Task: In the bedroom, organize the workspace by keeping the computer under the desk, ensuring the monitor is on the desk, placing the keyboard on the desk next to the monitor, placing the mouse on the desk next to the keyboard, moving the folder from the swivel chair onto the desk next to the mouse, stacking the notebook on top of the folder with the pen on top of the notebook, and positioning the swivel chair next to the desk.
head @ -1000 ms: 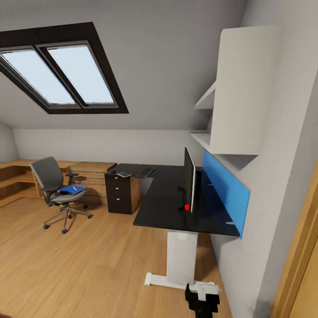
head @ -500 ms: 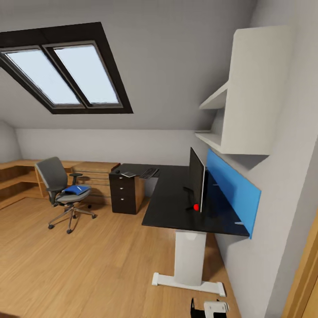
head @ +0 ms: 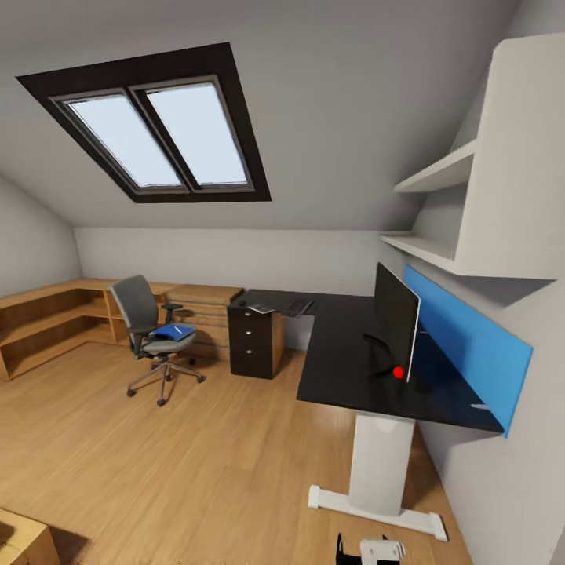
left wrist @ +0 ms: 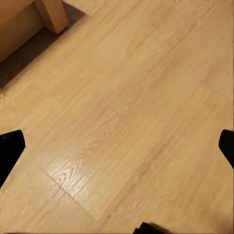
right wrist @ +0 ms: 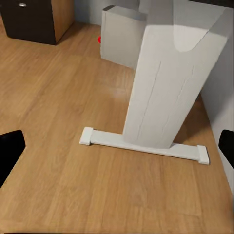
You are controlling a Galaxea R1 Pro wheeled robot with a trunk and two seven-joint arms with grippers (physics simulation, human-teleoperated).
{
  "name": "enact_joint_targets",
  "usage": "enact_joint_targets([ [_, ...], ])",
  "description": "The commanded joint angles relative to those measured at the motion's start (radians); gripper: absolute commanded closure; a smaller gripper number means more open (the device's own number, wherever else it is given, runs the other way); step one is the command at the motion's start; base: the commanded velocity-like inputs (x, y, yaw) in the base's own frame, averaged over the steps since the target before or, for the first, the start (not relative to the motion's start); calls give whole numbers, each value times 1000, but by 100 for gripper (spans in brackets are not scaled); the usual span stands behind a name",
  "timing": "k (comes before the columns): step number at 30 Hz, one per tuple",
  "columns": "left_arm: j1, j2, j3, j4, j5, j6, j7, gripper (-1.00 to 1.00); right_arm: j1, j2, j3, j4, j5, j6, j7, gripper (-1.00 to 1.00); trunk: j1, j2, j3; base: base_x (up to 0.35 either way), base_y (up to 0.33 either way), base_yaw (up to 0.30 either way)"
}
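a black-and-white arm part (head: 370,549) shows low in the head view: a white block on a black bracket. both wrist views show plain black fingers (left wrist: 9,148) at the frame edges.

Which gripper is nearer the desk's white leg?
Right. The right gripper faces the white leg across the floor; the left gripper hangs over bare floor.

No text, label, brand, number or sign can be read on anything here.
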Motion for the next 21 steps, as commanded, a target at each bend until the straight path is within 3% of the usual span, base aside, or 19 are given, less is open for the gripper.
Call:
enact_joint_targets([
  [1, 1, 0, -6, -4, 5, 0, 4, -100, -1, 0, 7, 2, -8, -4, -6, -100, 0, -1, -2, 0, 275, 240],
  [3, 1, 0, -4, -16, 4, -1, 4, -100, -1, 0, 6, 2, -8, -4, -6, -100, 0, -1, -4, 0, 261, 231],
  [5, 1, 6, -1, -90, 4, 9, 2, -100, -1, 1, 6, 2, -8, -5, -6, -100, 0, -1, -6, 0, 245, 211],
  [7, 1, 13, -1, -159, 3, 54, 3, -100, -1, 1, 6, 2, -8, -8, -6, -100, 0, -1, -8, 0, 250, 165],
  [9, 1, 30, 1, -240, 3, 159, 7, -100, -1, 1, 7, 2, -8, -12, -6, -100, 0, -1, -9, 0, 260, 88],
  [10, 2, 47, 1, -300, 3, 260, 9, -100, -1, 1, 7, 2, -8, -13, -6, -100, 0, -1, -9, 0, 265, 50],
  [11, 2, 56, 2, -330, 3, 315, 10, -100, -1, 1, 7, 2, -8, -13, -6, -100, 0, -1, -9, 0, 267, 40],
  [12, 2, 117, 80, -593, 23, 718, 9, -100, -1, 1, 7, 2, -8, -15, -6, -100, 0, -1, -9, 0, 311, 3],
  [15, 2, 120, 96, -596, 30, 745, 5, -100, -1, 1, 6, 2, -8, -15, -6, -100, 0, -1, -9, 0, 315, 15],
  [17, 2, 106, 100, -526, 25, 657, 2, -100, -1, 2, 7, 3, -8, -15, -6, -100, 0, -1, -10, 29, 192, 204],
  [21, 2, 92, 97, -506, 22, 600, 2, -100, -1, 6, 7, 3, -8, -15, -6, -100, 0, -1, -11, 31, 102, 235],
])
